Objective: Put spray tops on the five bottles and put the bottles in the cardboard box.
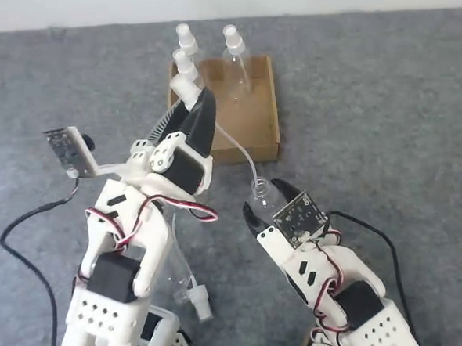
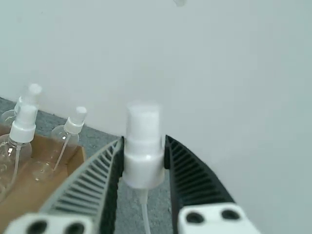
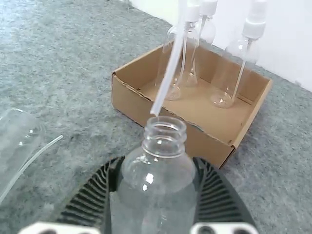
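The left gripper (image 1: pixel 189 97) clamps a spray top (image 2: pixel 143 156), and the right gripper (image 1: pixel 264 198) grips an uncapped bottle (image 3: pixel 160 165), its base hidden.

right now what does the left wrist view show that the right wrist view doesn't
Left wrist view adds: the left pincer shut on the white head of a spray top, with a pale wall behind.

Right wrist view adds: the right pincer shut on an uncapped bottle, the dip tube ending close to its open neck, and another clear bottle lying on the carpet.

Both share: the cardboard box with three capped bottles standing in it.
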You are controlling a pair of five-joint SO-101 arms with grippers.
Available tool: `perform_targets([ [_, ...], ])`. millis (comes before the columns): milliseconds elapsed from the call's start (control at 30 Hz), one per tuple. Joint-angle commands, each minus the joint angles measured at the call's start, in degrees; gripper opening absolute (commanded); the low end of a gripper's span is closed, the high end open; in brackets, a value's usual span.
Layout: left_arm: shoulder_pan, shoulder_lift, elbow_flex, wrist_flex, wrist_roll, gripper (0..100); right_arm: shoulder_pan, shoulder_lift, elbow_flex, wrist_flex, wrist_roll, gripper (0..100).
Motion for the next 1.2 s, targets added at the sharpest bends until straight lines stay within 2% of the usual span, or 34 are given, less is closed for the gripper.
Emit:
perform_targets([
  [0, -0.79, -1.05, 0.48, -3.96, 0.62, 1, -0.66, -1.36, -0.53, -1.71, 0.88, 1.3],
  [400, -0.35, -0.97, 3.21, -5.45, 0.44, 1, -0.66, -1.36, -0.70, -1.71, 0.88, 1.3],
  [633, -0.44, -0.97, 7.52, -12.22, -1.76, 1, -0.75, -1.36, -0.70, -1.71, 0.88, 1.3],
  [833, -0.26, -0.97, 8.40, -12.57, -2.64, 1, -0.57, -1.36, -0.79, -1.71, 0.88, 1.3],
  [1167, 10.64, -1.32, 13.67, -12.57, -14.42, 1, -0.22, -1.36, -0.79, -1.71, 0.88, 1.3],
])
